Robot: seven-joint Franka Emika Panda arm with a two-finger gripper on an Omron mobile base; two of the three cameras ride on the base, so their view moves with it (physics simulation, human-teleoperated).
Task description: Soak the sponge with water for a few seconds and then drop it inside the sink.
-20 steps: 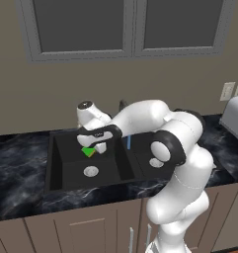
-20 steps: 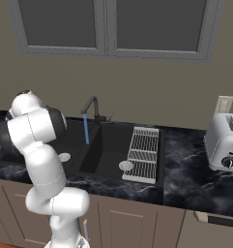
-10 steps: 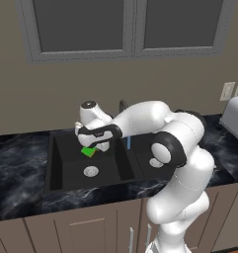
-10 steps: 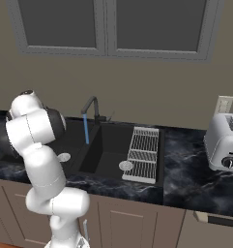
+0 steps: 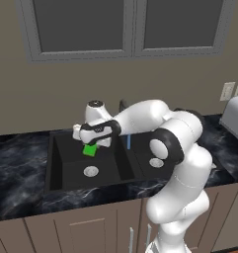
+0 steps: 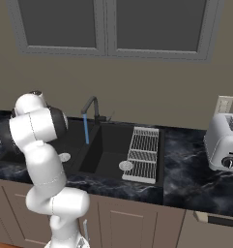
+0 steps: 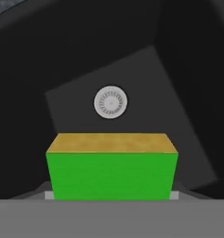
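gripper [image 5: 92, 145] clamping sponge [image 5: 90, 150] over sink [image 5: 61, 173], fingertips seemingly hidden behind it

Sink [image 5: 61, 170] is showing a matt black finish; its drain [image 7: 110, 102] is reading as dull silver metal. Sponge [image 7: 111, 168] is presenting a flat, smooth green face with a grainier yellow layer. Surface [image 6: 185, 184] is looking like polished, veined dark marble. Rack [image 6: 143, 154] is appearing as pale metal wire. Toaster [image 6: 225, 144] is looking like brushed metal. Water [image 6: 85, 128] is showing translucent blue.

Green sponge [image 7: 111, 174] (yellow layer underneath), matte black sink [image 5: 59, 170], thin blue water [image 6: 85, 129].
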